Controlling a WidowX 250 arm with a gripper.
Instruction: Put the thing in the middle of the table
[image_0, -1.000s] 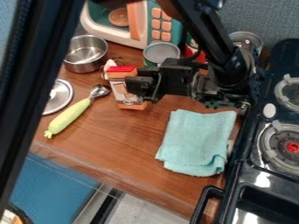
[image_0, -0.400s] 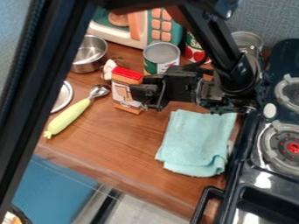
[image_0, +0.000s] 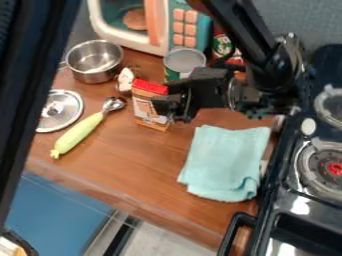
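Orange oblong carton (image_0: 146, 107), wood-grain table (image_0: 127, 170)

I see glossy, smooth metal on the pot (image_0: 95, 64) and lid (image_0: 67, 111), soft matt cloth in the towel (image_0: 222, 162), and sleek wood grain across the counter (image_0: 127, 167).
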